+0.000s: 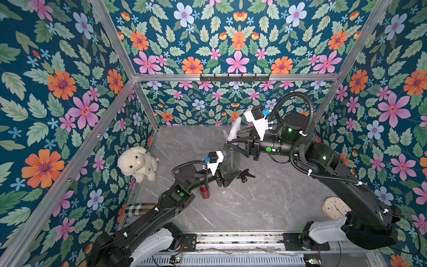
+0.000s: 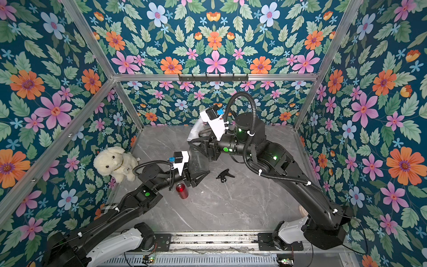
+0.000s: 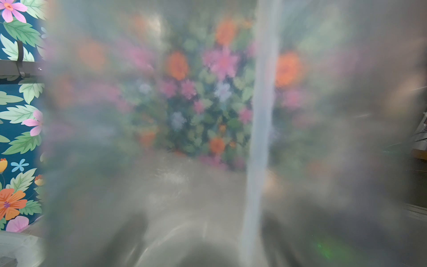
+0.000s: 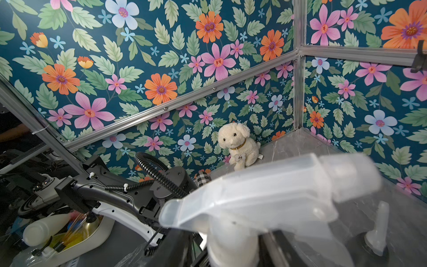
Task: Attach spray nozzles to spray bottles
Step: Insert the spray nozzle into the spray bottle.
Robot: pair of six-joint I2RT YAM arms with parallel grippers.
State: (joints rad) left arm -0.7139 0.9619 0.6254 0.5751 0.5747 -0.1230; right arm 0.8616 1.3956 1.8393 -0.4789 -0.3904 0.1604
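A smoky-grey spray bottle (image 1: 231,159) (image 2: 196,159) is held upright above mid-table, and my left gripper (image 1: 233,174) is shut on its lower body. That bottle fills the left wrist view (image 3: 161,138), with a pale dip tube (image 3: 261,115) inside it. A whitish spray nozzle (image 1: 234,128) (image 4: 265,189) sits on the bottle's neck. My right gripper (image 1: 232,144) (image 4: 233,252) has one finger on each side of the nozzle's collar, with a thin gap showing on one side. A black spray nozzle (image 1: 247,175) (image 2: 225,174) lies on the table. A red bottle (image 1: 204,192) (image 2: 182,190) stands by my left arm.
A cream plush dog (image 1: 138,163) (image 4: 238,143) sits at the left wall. A round clock (image 1: 335,208) lies near the right arm's base. A checked cloth item (image 1: 138,208) lies at the front left. A hook rail (image 1: 234,77) hangs on the back wall.
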